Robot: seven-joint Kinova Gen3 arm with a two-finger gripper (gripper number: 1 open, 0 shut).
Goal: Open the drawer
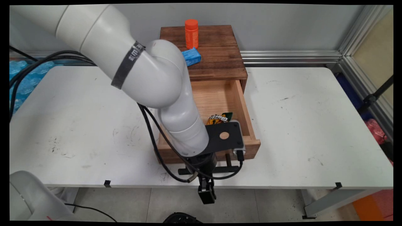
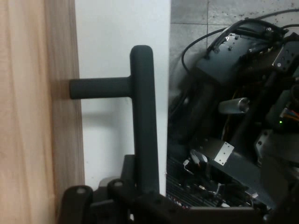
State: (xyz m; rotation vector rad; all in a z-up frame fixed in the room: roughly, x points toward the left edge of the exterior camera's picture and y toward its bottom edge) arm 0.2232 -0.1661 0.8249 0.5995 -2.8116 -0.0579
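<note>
Near edge: black two-finger gripper (image 1: 206,195) hung over the near rim of the flat white table (image 1: 298,125), with grey floor tiles below it.
Claw state: could not be told from either view; only black linkage showed along the hand view's bottom edge.
Nearest thing: black T-shaped bar handle (image 1: 227,169) (image 2: 142,116), lying level just inside the table's rim and reaching right up to the linkage in the hand view; contact not to be made out.
Handle post: ran from the bar into the pale wooden drawer front (image 2: 32,116).
Open room: bare tabletop wide to left and right of the drawer; hardly any table between handle and rim.
Drawer: light wooden drawer (image 1: 220,97), pulled out toward the near side from a dark-stained wooden cabinet (image 1: 216,56).
Inside: crumpled yellow-and-green snack packet (image 1: 220,117), near the drawer's front, partly behind the wrist's black plate (image 1: 230,136).
On the cabinet: small blue carton (image 1: 192,57), and behind it an upright orange plastic bottle (image 1: 191,33).
Writing: dark lettering on the packet, too small to read.
</note>
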